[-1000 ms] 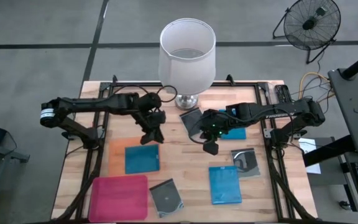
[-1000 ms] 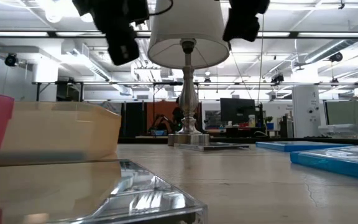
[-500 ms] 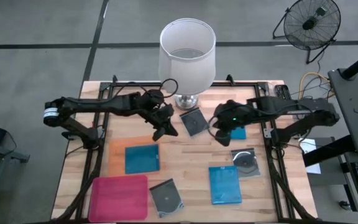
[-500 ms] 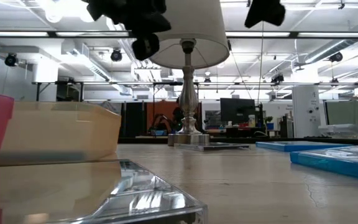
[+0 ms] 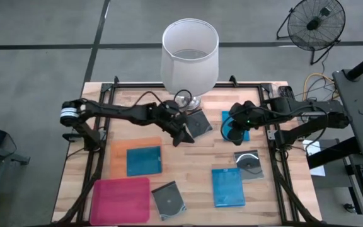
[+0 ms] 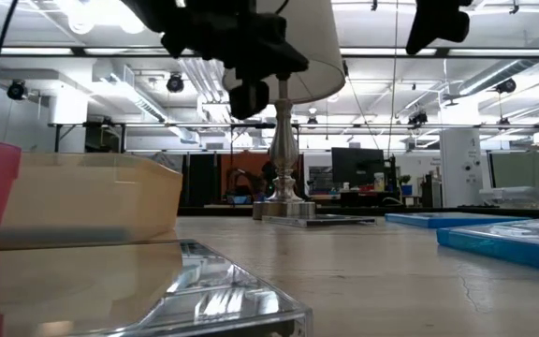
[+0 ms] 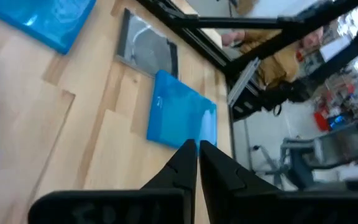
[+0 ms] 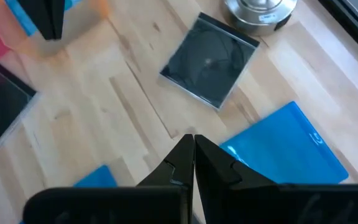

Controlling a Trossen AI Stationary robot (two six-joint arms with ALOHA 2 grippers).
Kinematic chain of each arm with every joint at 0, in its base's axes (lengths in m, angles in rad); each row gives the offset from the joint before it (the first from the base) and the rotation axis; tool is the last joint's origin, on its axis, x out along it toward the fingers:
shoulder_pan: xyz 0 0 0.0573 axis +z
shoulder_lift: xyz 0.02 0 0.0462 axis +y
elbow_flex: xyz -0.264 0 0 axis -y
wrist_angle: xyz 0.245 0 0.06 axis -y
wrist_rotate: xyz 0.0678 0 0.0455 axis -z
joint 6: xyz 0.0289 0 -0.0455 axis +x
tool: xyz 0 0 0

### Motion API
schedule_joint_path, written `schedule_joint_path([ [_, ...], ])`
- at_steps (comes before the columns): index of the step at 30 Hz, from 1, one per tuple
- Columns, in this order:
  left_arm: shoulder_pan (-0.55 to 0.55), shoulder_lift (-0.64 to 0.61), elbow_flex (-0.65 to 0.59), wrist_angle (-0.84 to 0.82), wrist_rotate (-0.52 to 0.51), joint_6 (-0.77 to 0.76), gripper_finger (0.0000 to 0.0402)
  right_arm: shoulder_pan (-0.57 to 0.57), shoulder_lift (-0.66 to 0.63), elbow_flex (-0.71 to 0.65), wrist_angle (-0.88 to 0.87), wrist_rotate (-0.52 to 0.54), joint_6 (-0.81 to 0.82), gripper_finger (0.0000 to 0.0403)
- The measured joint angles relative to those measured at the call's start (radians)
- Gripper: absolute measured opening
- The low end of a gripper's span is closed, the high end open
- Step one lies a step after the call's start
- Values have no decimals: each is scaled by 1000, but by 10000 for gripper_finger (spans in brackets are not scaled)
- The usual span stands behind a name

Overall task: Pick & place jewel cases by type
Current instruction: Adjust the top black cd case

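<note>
Three blue jewel cases lie flat: one on the orange tray [image 5: 144, 161], one by the right gripper [image 5: 237, 121], one near the front [image 5: 227, 186]. Three dark grey cases also lie flat: one by the lamp base [image 5: 198, 123], one on the right [image 5: 249, 164], one beside the pink tray [image 5: 169, 200]. My left gripper [image 5: 180, 133] is shut and empty, hovering just left of the grey case by the lamp. My right gripper [image 5: 229, 131] is shut and empty, above the near left edge of a blue case [image 8: 291, 146]. Both show raised above the table in the low view.
The orange tray [image 5: 120, 154] and the magenta-pink tray [image 5: 121, 200] sit on the table's left half. A lamp with a white shade [image 5: 190, 53] stands at the far middle on its metal base [image 8: 260, 9]. The grey case by the lamp lies between the two grippers.
My left gripper has travelled toward the table's right, from above the orange tray's far edge to beside the grey case near the lamp. My right gripper has drawn back toward the right and far edges and risen. The cases have stayed where they were.
</note>
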Motion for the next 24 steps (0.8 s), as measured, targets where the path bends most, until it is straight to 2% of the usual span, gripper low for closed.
schedule_joint_path([
  [6, -42, 73, 45, 76, -90, -89, 0, -1, -4, -25, -6, 21, 1, 8],
  [12, -53, 173, 172, 100, -201, -151, 0, -2, -5, -62, -46, 21, 59, 8],
  [24, -60, 426, 510, 97, -246, -303, 0, -2, -105, -149, -48, 19, 172, 8],
])
